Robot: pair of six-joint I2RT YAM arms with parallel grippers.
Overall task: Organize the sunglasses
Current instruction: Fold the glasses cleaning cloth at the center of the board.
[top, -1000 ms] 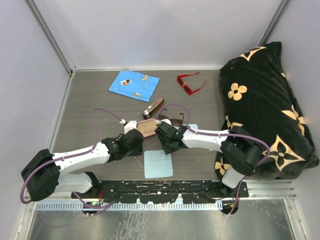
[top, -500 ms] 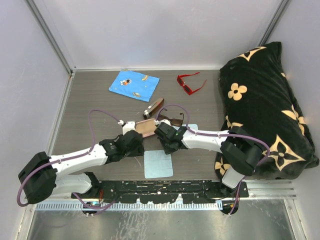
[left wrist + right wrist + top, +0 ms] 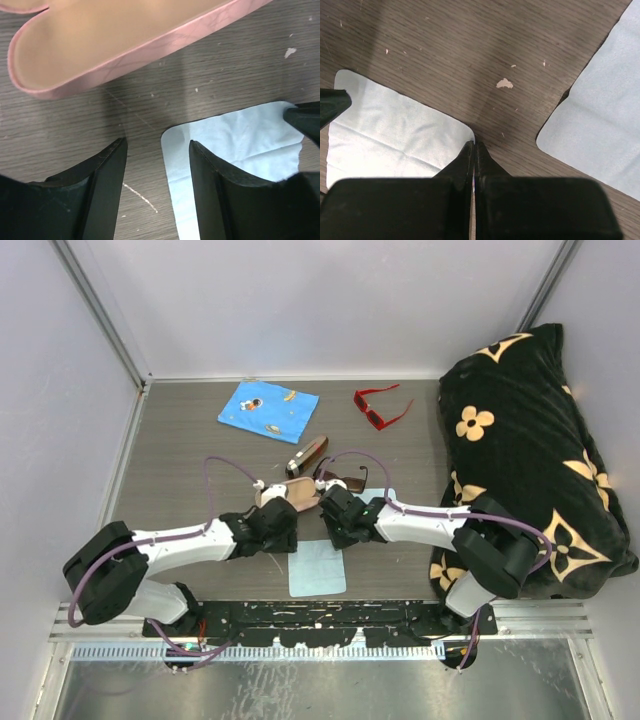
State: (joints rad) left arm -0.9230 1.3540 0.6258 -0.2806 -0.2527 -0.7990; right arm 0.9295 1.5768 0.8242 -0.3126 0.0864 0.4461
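Table [image 3: 190,455]: dark wood-grain, flat, flecked with pale specks.
Pale cloth [image 3: 317,568]: could rumple or drag if a finger caught a corner; thin, creased, round-cornered.
Pink case [image 3: 100,40]: just beyond the left gripper, where a forward push could shove it; smooth, oval, tan inside.
Brown sunglasses [image 3: 345,480]: beside the right wrist, where an arm sweep could knock them; dark, glossy.
Red sunglasses [image 3: 380,405]: far back, well apart; angular plastic.
Left gripper [image 3: 157,145]: jaws apart, empty, straddling a cloth corner.
Right gripper [image 3: 474,146]: fingers pressed together at another cloth corner; whether they pinched the cloth was unclear.
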